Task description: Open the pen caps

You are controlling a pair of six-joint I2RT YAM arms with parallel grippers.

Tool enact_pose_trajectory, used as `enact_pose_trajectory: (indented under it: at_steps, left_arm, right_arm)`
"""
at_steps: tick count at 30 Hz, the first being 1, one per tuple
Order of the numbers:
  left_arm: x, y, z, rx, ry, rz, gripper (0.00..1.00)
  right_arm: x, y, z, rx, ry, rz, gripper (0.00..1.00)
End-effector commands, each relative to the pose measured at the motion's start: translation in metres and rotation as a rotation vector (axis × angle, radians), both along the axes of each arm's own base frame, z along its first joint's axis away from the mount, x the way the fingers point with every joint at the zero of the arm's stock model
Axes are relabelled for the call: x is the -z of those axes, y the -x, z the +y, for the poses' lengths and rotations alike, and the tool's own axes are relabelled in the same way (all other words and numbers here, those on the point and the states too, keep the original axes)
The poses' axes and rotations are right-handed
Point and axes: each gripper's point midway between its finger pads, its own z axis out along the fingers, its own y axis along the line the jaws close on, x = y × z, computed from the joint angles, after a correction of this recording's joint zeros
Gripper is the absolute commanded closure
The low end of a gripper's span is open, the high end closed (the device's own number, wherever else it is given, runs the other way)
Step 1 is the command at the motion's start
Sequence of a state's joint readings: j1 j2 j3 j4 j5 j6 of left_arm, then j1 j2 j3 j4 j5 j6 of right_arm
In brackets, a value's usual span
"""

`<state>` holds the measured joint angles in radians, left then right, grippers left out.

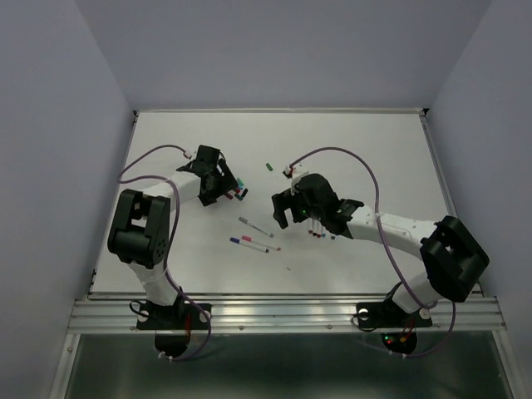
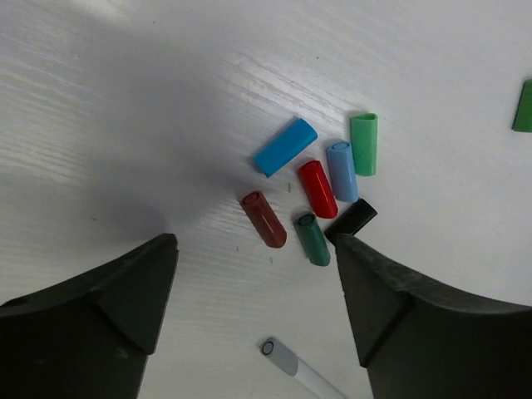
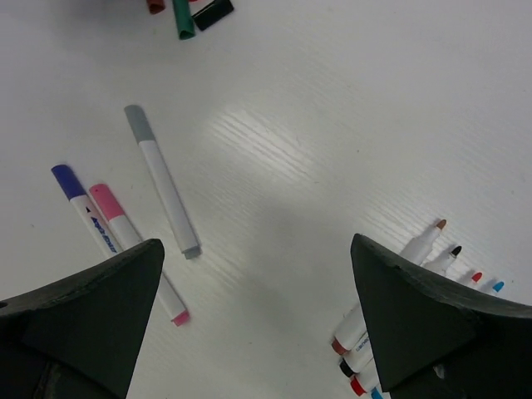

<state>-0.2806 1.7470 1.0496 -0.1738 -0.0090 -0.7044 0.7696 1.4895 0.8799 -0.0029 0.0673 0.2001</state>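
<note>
Since both arms work mid-table, open room runs from the wrists to the far edge of the table [image 1: 349, 141] at 12 o'clock and to its sides at 3 and 9. Left arm: elbow raised, forearm toward 2 o'clock, left gripper [image 2: 253, 266] facing down, jaws wide, nothing held. Right arm: forearm toward 10 o'clock, right gripper [image 3: 256, 249] equally wide, nothing held. Pen caps [image 2: 317, 189] lie bunched just ahead of the left gripper, the black one just beside a fingertip. One green cap [image 1: 268, 167] sits apart at the pile's 1 o'clock. Caps: smooth stubby plastic cylinders. Tabletop: white, faint grain. Fingers [image 2: 108, 307]: matte black wedges. Capped pens [image 3: 162, 179] lie at the right gripper's 8 o'clock, uncapped pens [image 3: 432, 249] at its 4.
</note>
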Motion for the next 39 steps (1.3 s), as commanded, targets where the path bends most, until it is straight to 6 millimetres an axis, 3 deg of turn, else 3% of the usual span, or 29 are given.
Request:
enact_pose_trajectory:
  at_steps: [1, 5, 8, 13, 18, 28, 36, 39]
  left_arm:
    - [-0.064, -0.009, 0.004, -0.018, 0.004, -0.151, 0.01]
    - [-0.09, -0.004, 0.016, -0.054, -0.024, -0.212, 0.01]
    - [-0.102, 0.001, 0.02, -0.067, -0.025, -0.238, 0.01]
    - [-0.104, 0.009, 0.025, -0.078, -0.031, -0.248, 0.01]
    - [-0.103, 0.012, 0.031, -0.091, -0.045, -0.244, 0.01]
    - [-0.105, 0.011, 0.036, -0.104, -0.056, -0.252, 0.01]
    - [-0.105, 0.011, 0.038, -0.111, -0.06, -0.25, 0.01]
    - [-0.105, 0.012, 0.04, -0.116, -0.067, -0.245, 0.01]
  right_arm:
    - [-0.008, 0.009, 0.036, -0.194, 0.028, -0.098, 0.0]
    - [0.0, 0.015, 0.063, -0.283, 0.045, -0.095, 0.0]
    - [0.0, 0.006, 0.075, -0.279, 0.056, -0.107, 0.0]
    - [0.018, -0.01, 0.09, -0.267, 0.119, -0.125, 0.0]
    - [0.038, -0.02, 0.089, -0.219, 0.152, -0.115, 0.0]
    - [0.062, -0.001, 0.098, -0.267, 0.151, -0.078, 0.0]
    - [0.086, -0.004, 0.087, -0.249, 0.248, -0.084, 0.02]
    - [0.095, -0.002, 0.084, -0.243, 0.264, -0.067, 0.16]
